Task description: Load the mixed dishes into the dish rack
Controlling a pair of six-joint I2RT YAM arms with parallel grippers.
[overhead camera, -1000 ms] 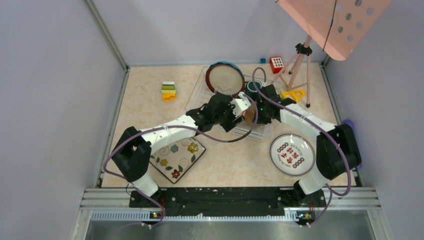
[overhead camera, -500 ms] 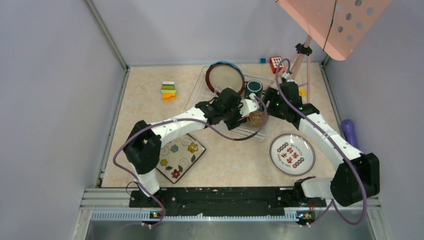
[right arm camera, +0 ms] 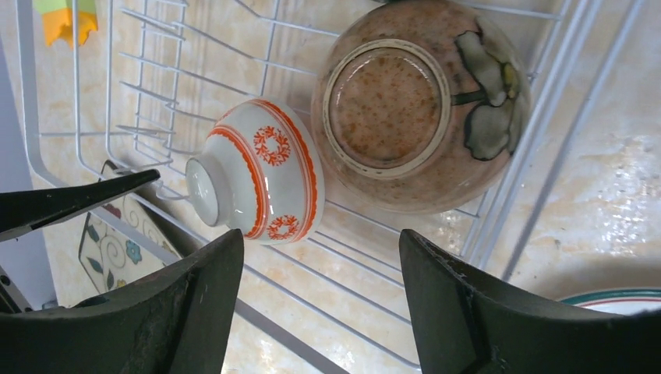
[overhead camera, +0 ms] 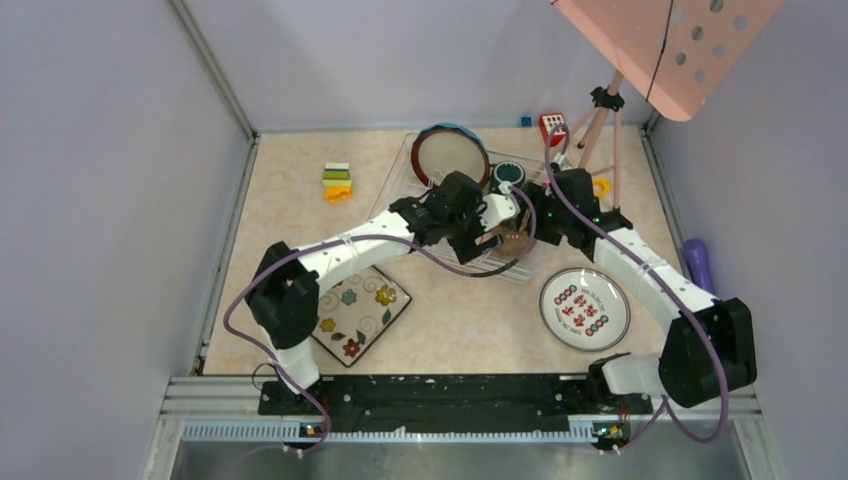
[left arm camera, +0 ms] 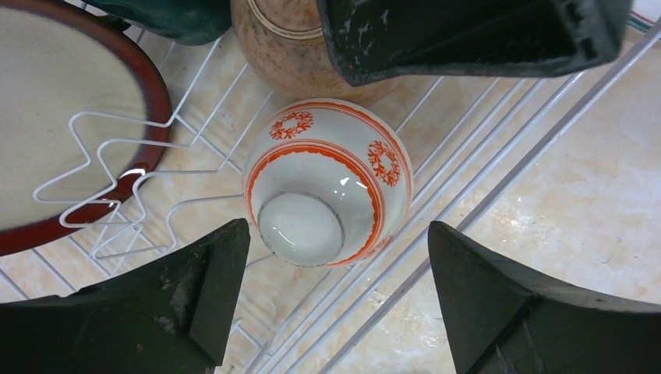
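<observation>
The beige counter (overhead camera: 290, 200) is boxed in by pale walls on three sides. Far left lies a stack of toy blocks (overhead camera: 338, 182), with open counter around it. Near left, the square floral plate (overhead camera: 355, 310) sits close to the near edge, partly under the left arm. The wire dish rack (overhead camera: 392, 180) stands centre far. It holds the brown-rimmed plate (overhead camera: 450, 157) upright, with the teal mug (overhead camera: 508, 175) beside it. In its near right part the tipped red-white bowl (left arm camera: 327, 183) touches the upturned tan bowl (right arm camera: 421, 101). The left end effector (left arm camera: 335, 234) hangs released above the red-white bowl, and the right end effector (right arm camera: 319, 238) hangs released above both bowls. The white red-marked plate (overhead camera: 585, 308) lies near right, and a purple cylinder (overhead camera: 698, 262) lies by the right wall. A second ago the right elbow mostly covered that cylinder, but it has since swung nearer.
</observation>
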